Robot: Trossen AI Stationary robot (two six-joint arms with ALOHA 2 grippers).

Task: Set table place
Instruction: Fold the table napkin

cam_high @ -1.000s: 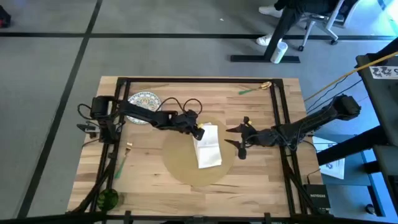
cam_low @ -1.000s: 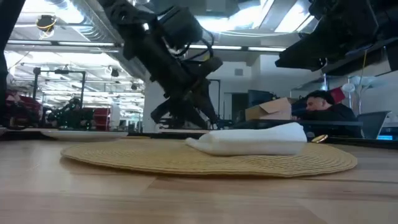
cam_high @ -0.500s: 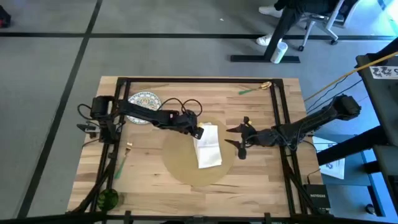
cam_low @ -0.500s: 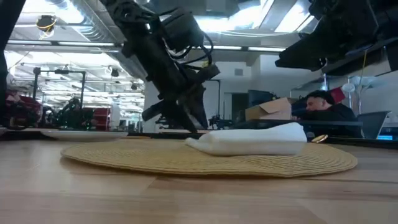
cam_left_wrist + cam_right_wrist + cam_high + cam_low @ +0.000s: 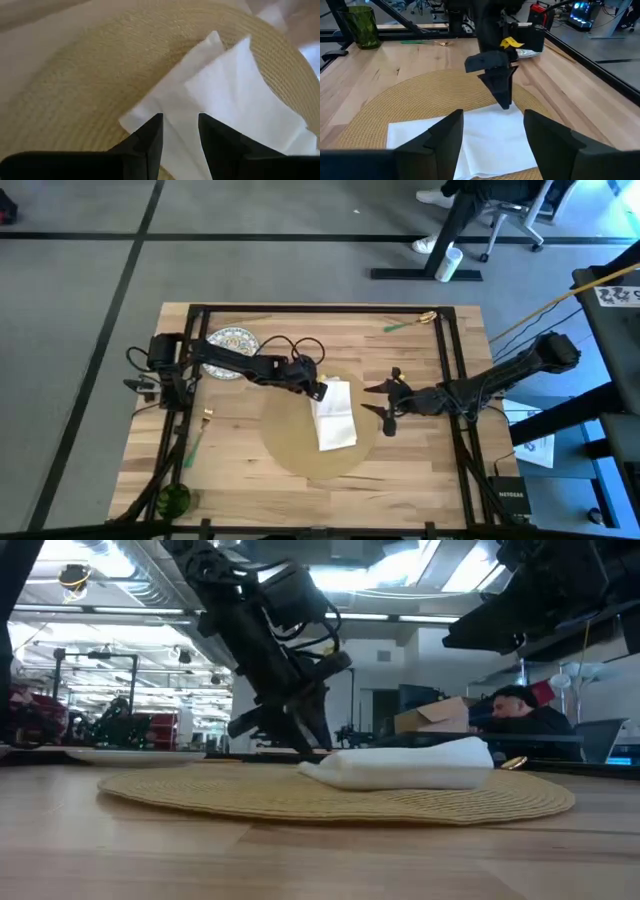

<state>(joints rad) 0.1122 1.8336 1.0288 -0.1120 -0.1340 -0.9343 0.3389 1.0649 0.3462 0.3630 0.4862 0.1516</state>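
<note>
The place [image 5: 305,442], my round tan mat, lies flat near the middle of the table [image 5: 240,455], a little toward the front edge, with the white napkin [image 5: 334,415] resting on its right half. My left gripper [image 5: 318,391] sits at the napkin's far-left corner, fingers close together with only a narrow gap and nothing between them that I can see in the left wrist view — the tips [image 5: 152,135] hang just over the cloth. Against a second ago the mat and napkin have not shifted at all; only the left wrist has tipped and come down slightly in the low view, so I read this as approaching the napkin, not backing off (a judgement, not a certainty). My right gripper [image 5: 385,405] waits just beside the mat's right edge, jaws spread wide, empty. Outward from there: the patterned plate [image 5: 232,340] is at the far left, a green glass [image 5: 172,500] at the near-left corner — both not yet brought to the mat.
</note>
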